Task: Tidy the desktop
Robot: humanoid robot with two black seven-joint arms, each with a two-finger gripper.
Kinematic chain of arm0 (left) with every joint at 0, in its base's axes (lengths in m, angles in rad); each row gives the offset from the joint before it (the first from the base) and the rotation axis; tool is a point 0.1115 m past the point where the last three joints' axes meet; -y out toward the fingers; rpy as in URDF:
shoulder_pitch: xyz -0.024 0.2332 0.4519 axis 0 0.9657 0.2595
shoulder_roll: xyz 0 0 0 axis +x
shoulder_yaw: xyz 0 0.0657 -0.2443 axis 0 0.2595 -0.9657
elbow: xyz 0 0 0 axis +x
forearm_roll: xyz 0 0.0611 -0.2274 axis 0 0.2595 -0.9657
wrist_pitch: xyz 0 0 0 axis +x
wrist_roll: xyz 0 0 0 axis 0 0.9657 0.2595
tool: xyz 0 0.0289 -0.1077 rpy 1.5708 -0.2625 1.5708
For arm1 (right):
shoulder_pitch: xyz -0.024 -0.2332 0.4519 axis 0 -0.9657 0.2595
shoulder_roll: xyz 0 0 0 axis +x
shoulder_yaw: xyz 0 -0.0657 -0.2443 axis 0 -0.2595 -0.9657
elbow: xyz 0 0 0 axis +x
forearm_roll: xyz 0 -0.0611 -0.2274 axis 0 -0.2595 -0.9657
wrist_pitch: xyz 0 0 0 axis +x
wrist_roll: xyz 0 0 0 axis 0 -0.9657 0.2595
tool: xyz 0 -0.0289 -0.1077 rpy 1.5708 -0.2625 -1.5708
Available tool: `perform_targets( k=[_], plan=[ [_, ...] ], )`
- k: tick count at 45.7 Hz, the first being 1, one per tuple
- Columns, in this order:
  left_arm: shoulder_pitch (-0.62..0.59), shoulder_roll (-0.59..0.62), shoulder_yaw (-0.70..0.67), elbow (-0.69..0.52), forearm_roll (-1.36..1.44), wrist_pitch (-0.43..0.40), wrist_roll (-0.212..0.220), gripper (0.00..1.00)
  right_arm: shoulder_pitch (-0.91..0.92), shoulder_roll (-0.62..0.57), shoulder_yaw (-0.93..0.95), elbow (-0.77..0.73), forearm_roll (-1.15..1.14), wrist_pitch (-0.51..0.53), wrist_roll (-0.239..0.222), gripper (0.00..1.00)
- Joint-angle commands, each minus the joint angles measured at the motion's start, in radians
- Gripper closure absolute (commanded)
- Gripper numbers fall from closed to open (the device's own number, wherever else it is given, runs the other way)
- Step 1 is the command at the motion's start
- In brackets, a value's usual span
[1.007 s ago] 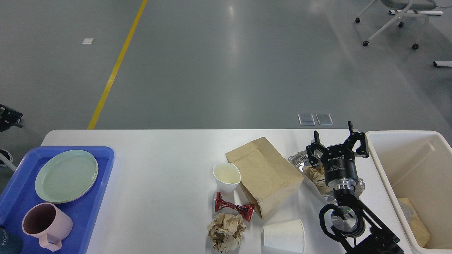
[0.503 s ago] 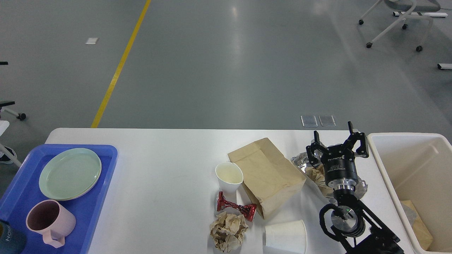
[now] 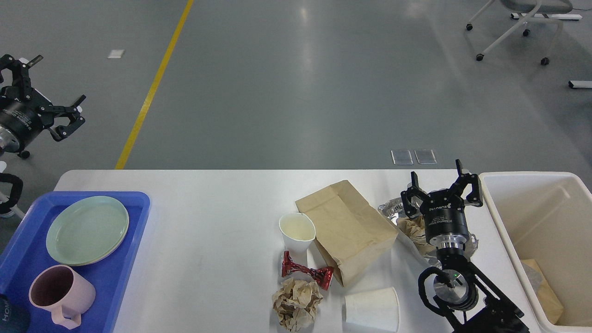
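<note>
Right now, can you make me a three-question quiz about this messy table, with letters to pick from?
1. Where is the pink mug?
A. on the blue tray
B. in the cream bin
C. on the floor

2. How many white paper cups are on the desktop?
A. one
B. two
C. four

3. How are the right gripper fingers?
A. clamped on the brown paper bag
B. spread open, empty
C. hidden

Answers:
1 A, it stands beside the green plates.
2 B, upright cup, tipped cup.
3 B, nothing sits between them.
</note>
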Motion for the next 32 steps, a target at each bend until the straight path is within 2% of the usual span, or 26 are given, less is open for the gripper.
perform_targets(
  k=[1, 6, 11, 16, 19, 32],
  plan=[
    [0.108, -0.054, -0.229, 0.026, 0.001, -0.039, -0.005, 0.04, 0.0, 0.0, 0.0, 0.0, 0.0, -0.001, 0.0, 0.0],
    [0.133, -0.111, -0.338, 0.027, 0.003, -0.042, -0.022, 0.04, 0.0, 0.0, 0.0, 0.0, 0.0, -0.001, 0.0, 0.0],
    [0.156, -0.177, -0.384, 0.06, 0.03, -0.061, -0.088, 0.04, 0.0, 0.0, 0.0, 0.0, 0.0, -0.001, 0.0, 0.0],
    [0.18, -0.228, -0.395, 0.106, 0.044, -0.142, -0.146, 0.04, 0.0, 0.0, -0.001, 0.0, 0.0, -0.001, 0.0, 0.0],
    [0.226, -0.251, -0.398, 0.124, 0.044, -0.171, -0.152, 0.04, 0.0, 0.0, 0.0, 0.0, 0.0, 0.0, 0.0, 0.0],
    [0.248, -0.35, -0.384, 0.222, 0.044, -0.165, -0.149, 0.04, 0.0, 0.0, 0.0, 0.0, 0.0, -0.001, 0.0, 0.0]
  ],
)
